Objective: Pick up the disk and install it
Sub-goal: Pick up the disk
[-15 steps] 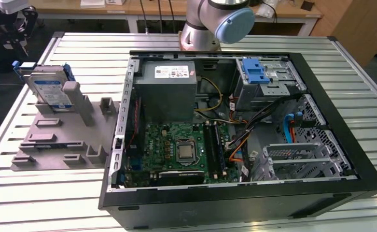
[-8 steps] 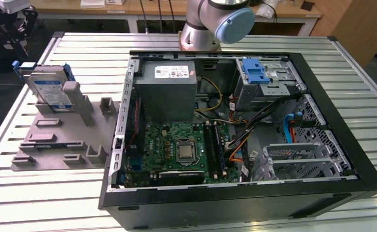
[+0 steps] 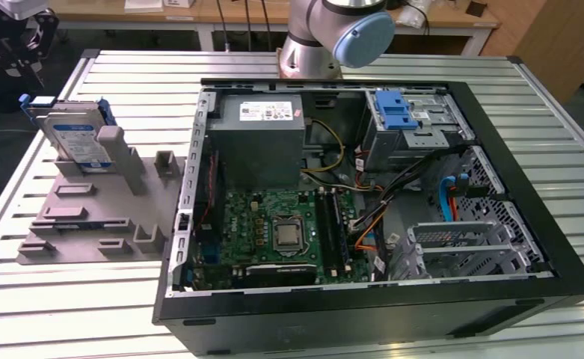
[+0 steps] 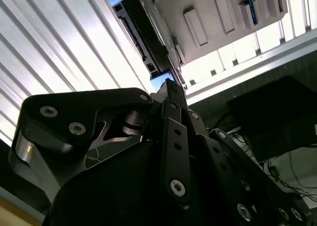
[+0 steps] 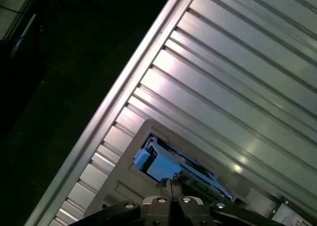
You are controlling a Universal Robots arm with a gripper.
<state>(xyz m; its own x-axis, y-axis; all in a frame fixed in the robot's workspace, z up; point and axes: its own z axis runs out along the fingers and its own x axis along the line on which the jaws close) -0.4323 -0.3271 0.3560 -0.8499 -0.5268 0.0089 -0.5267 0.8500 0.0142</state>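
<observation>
The disk, a silver drive with a white-and-blue label in a blue carrier, stands on edge in a grey holder at the exterior view's left. My black gripper hangs above and behind it, apart from it. In the first wrist view the gripper has its fingers together, with the blue carrier of the disk just beyond the tips. In the second wrist view the gripper points at the disk's dark edge. Nothing is held.
An open computer case lies on the slatted metal table, to the exterior view's right of the holder. Inside it are a grey power supply, a motherboard, a drive bay with a blue latch and a metal cage. The arm's base stands behind the case.
</observation>
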